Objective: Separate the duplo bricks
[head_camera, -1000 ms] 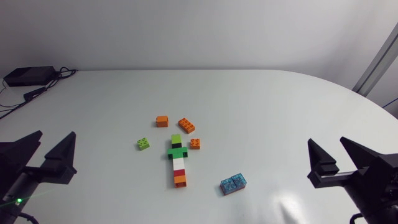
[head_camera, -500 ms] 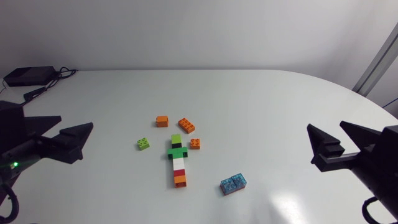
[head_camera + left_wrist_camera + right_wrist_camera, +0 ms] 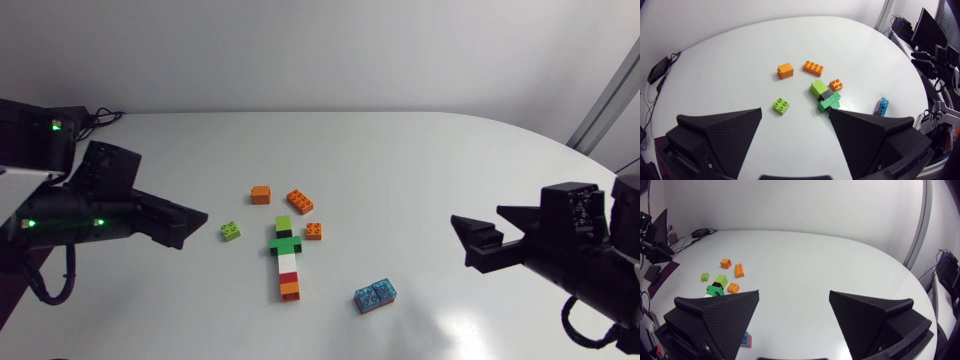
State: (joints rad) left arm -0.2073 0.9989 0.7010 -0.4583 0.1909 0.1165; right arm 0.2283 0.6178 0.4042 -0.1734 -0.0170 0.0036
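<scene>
A long stack of joined bricks [image 3: 287, 258] lies flat mid-table, lime at the far end, then black, green, white, red and orange. Around it lie loose bricks: a small orange one [image 3: 261, 194], a long orange one [image 3: 300, 201], another small orange one [image 3: 313, 231], a lime one [image 3: 231, 231] and a clear blue one [image 3: 377, 295]. My left gripper [image 3: 190, 222] hangs open just left of the lime brick [image 3: 781, 105], the stack [image 3: 824, 95] ahead of it. My right gripper [image 3: 478, 222] is open, well to the right of the blue brick, and holds nothing.
A black box with cables [image 3: 45, 122] sits at the table's back left corner. Bare white tabletop [image 3: 420, 160] stretches behind and to the right of the bricks.
Both arms have swung in from the table's sides toward the bricks, the left one much further than the right. The bricks have not moved.
</scene>
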